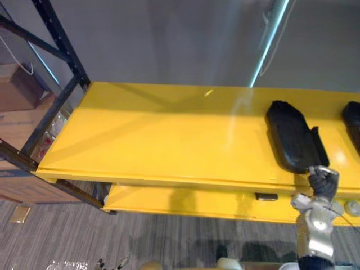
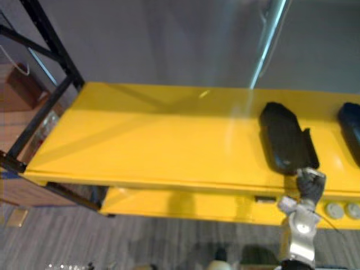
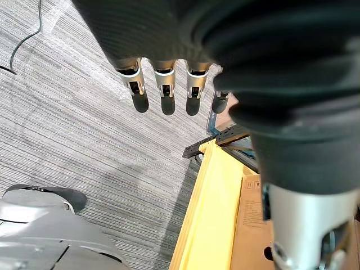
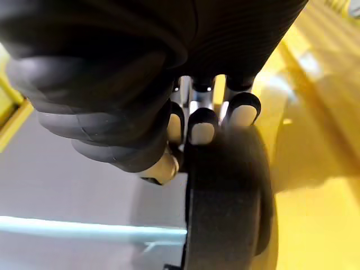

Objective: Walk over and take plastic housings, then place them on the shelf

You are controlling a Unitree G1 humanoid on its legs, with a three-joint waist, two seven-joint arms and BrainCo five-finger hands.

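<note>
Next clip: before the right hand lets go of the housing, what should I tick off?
1. Black housing lies on the yellow shelf: ok.
2. Housing's full weight resting on the shelf: cannot tell.
3. Right hand pinches the housing's near end with fingers and thumb: ok.
4. Gap to the second housing: ok, apart.
5. Left hand empty, fingers straight, above the floor: ok.

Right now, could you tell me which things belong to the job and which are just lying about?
Job: black plastic housing gripped by the right hand; second housing beside it; yellow shelf under both.
Lying about: cardboard boxes; grey carpet; idle left hand.
</note>
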